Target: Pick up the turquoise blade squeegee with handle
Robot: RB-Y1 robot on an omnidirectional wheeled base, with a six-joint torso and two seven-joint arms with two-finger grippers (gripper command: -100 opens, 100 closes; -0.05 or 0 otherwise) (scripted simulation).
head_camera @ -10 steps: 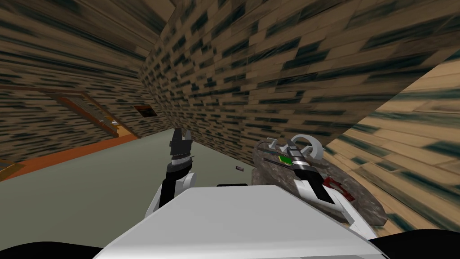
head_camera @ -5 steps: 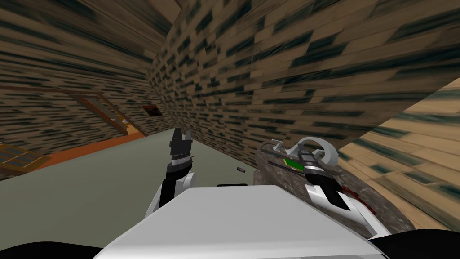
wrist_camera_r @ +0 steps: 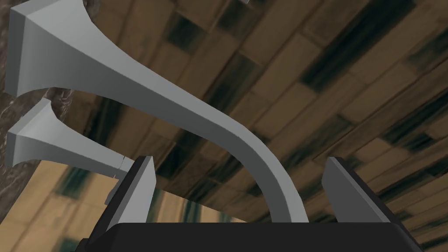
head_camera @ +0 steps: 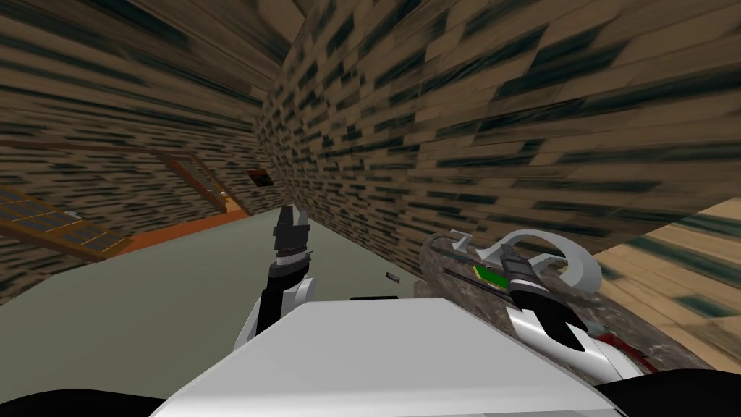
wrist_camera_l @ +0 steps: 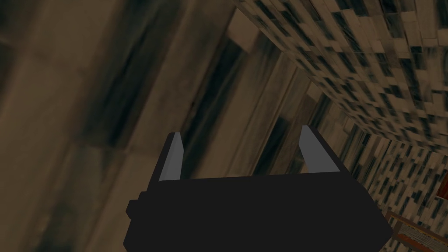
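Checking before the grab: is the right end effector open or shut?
Open. On the right end effector, the two fingers stand far apart in its wrist view.

Pretty tight on the right side: the right gripper sits over the mottled counter, and from the wrist the grey faucet arches down between its spread fingers, with a flared tap handle just beside one of them. The patterned wall rises right behind the faucet, so that way is shut off. A small green thing lies on the counter next to the gripper. The left gripper, fingers apart, stands over bare grey-green floor, well apart from the counter, with loads of room.
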